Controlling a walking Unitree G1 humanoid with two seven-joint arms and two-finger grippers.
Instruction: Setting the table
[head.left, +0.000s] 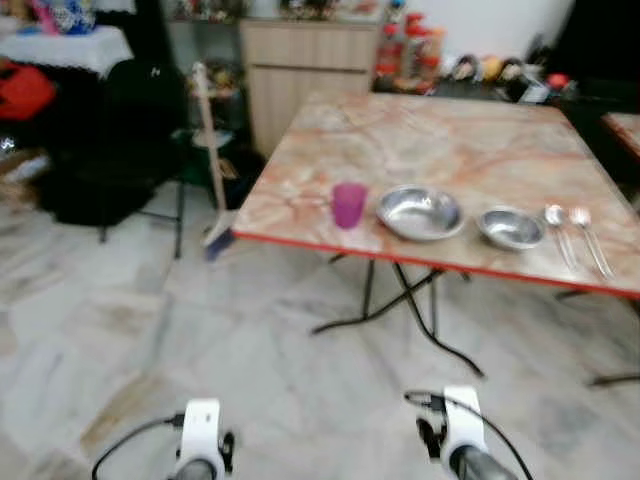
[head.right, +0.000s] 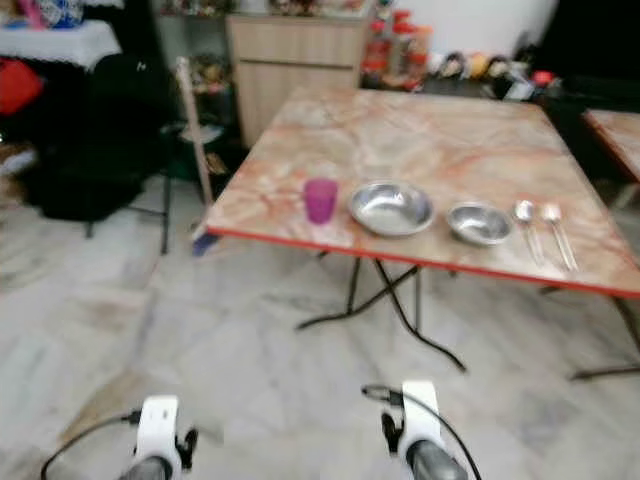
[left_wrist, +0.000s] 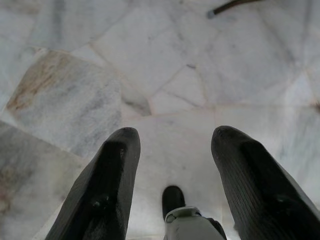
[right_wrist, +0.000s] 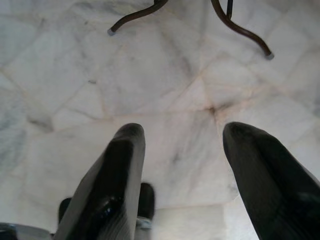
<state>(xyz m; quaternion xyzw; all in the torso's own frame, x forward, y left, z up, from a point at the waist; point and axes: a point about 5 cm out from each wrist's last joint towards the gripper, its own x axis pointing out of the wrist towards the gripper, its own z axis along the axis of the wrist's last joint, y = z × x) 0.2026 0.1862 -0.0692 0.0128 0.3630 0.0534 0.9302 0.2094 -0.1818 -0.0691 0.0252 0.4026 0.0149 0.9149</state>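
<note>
Tableware sits ahead of me and above both of my arms, lined up along the near, red-trimmed edge of the table (head.left: 470, 140). From my left: a purple cup (head.left: 348, 205), upright, and I cannot see whether anything is in it; then a larger steel bowl (head.left: 420, 213) and a smaller steel bowl (head.left: 511, 227), both apparently empty; then a spoon and a fork (head.left: 577, 237) lying side by side, long axes running away from the edge. My left end effector (left_wrist: 172, 145) hangs low over the marble floor (head.left: 120, 330), fingers spread wide and holding nothing; my right end effector (right_wrist: 182, 142) is the same, wide and empty, short of the table's legs. I judge the right arm nearer the bowls and cutlery.
</note>
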